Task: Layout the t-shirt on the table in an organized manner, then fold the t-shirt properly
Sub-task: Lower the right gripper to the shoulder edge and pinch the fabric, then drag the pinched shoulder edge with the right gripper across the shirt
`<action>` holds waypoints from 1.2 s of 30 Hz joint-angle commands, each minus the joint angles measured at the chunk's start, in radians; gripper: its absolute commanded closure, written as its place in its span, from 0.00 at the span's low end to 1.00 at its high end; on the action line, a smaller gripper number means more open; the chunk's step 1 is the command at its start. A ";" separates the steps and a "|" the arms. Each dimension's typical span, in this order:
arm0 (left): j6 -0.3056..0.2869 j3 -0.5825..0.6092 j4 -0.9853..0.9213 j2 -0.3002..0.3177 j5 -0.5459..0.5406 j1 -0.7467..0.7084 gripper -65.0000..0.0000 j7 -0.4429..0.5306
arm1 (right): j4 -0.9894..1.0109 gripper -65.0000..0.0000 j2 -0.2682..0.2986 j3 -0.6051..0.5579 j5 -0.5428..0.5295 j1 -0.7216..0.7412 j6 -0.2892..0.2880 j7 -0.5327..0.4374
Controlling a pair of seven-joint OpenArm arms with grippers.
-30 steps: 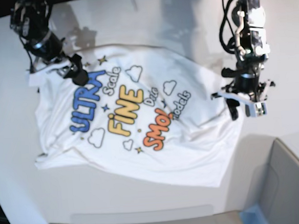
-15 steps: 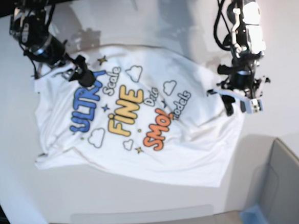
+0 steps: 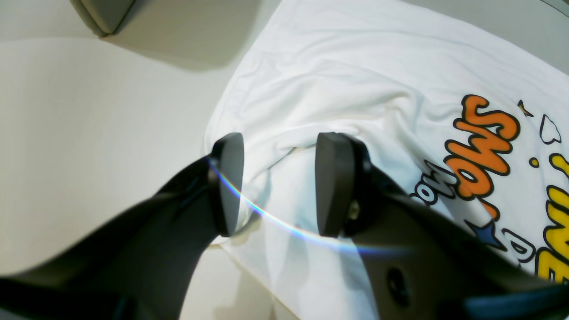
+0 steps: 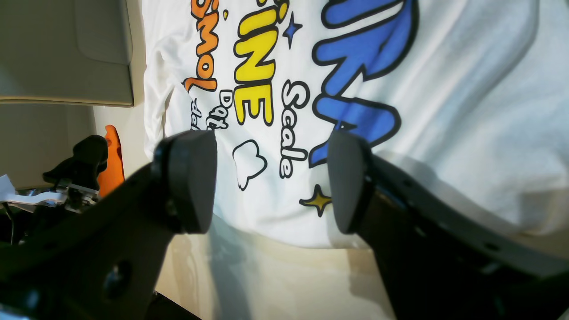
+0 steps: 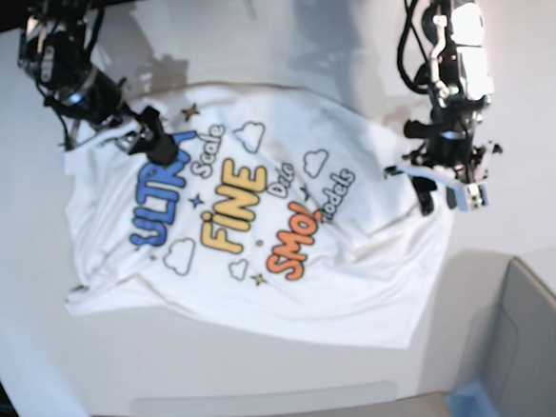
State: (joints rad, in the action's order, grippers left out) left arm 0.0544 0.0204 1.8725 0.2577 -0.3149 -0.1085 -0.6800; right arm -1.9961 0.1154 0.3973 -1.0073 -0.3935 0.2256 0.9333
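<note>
Shirt (image 5: 251, 229) lies print up, mid table (image 5: 276, 37), rumpled, edges uneven. Neck tag not visible. Top corner at 10 o'clock sits under the right arm, so its lay there is hard to read. Right wrist view cuts off most of the blue lettering; left wrist view cuts the yellow word at the frame edge.

Grey box (image 5: 536, 343) at 5 o'clock, off the shirt. Right wrist view shows a blurred orange part (image 4: 111, 164) beside the other arm, can't tell what it is.

Right gripper (image 5: 155, 141) at 10 o'clock over the blue "ULTRA": jaws wide apart, nothing between them. No contact with the cloth.

Left gripper (image 5: 446, 195) at 3 o'clock over the shirt's right edge: jaws part open, a raised fold of cloth in line with the gap, not pinched.

Print: blue, yellow, orange words, clouds, stars, running diagonally.
</note>
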 commanded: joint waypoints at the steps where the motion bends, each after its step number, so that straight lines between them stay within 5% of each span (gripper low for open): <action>1: -0.004 -0.003 0.019 0.009 0.001 0.013 0.61 0.027 | -0.019 0.40 0.005 0.004 -0.020 0.005 -0.010 -0.006; 24: -0.004 0.003 0.019 0.009 0.001 -0.017 0.61 0.026 | -0.016 0.40 0.027 -0.065 -0.017 0.020 -0.007 -0.006; 33: -0.004 -0.004 0.019 0.012 0.001 -0.059 0.61 0.026 | -0.024 0.40 -0.058 0.111 -0.031 -0.129 -0.010 -0.007; 36: -0.004 0.000 0.019 0.013 0.001 -0.063 0.61 0.026 | -0.022 0.40 -0.061 0.174 -0.118 -0.175 -0.010 -0.007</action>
State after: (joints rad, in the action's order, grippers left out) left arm 0.0547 0.0223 1.8725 0.2634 -0.3145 -0.1856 -0.6807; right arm -1.9976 0.0444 0.5663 -1.1130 -0.5686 0.2249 0.9379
